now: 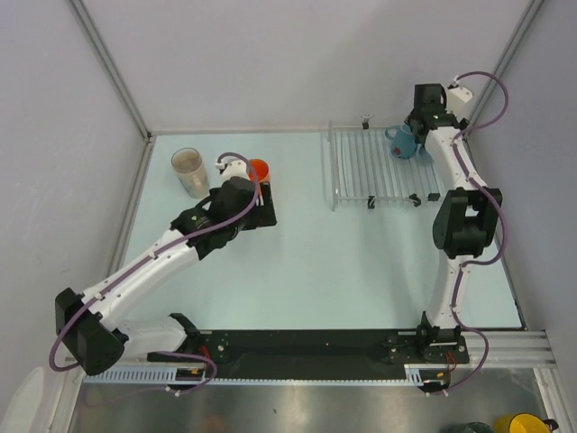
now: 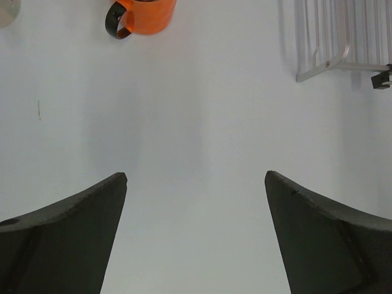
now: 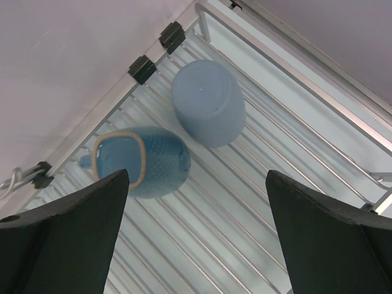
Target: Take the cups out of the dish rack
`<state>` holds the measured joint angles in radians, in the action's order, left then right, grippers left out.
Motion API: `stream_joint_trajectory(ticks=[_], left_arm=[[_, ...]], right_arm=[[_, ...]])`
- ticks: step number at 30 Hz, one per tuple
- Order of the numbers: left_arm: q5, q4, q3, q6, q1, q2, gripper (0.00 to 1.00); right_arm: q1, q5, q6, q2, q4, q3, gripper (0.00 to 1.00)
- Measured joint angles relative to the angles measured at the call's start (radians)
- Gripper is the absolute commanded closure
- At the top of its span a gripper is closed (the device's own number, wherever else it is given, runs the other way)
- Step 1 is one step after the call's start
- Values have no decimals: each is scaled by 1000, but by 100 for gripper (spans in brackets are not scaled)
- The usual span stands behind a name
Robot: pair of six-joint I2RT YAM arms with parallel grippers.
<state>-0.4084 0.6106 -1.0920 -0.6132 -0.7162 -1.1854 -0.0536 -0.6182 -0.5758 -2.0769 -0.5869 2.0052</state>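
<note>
Just beyond right claw (image 3: 196,177), teal mug (image 3: 154,163), apparently untouched

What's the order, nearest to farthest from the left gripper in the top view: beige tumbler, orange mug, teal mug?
1. Orange mug, just beyond the left gripper.
2. Beige tumbler, to its left.
3. Teal mug, far right, in the dish rack.

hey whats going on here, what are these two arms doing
Two robot arms are unloading cups from a dish rack. A beige tumbler and an orange mug already sit on the table to the left. The left claw is open and empty near the orange mug. The right claw hangs open over the rack, above a teal-blue mug and a light-blue cup, gripping neither yet.
</note>
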Motion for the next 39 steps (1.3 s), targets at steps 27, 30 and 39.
stream_joint_trajectory(ticks=[27,30,39], left_arm=[[5,-3,0,-15,-2,-114,0],[11,-3,0,-15,-2,-124,0],[27,-4,0,-16,-2,-155,0]], right_arm=[[137,138,-34,-180,146,74,3],[143,146,-34,-210,145,101,3],[148,170,-33,-259,129,133,20]])
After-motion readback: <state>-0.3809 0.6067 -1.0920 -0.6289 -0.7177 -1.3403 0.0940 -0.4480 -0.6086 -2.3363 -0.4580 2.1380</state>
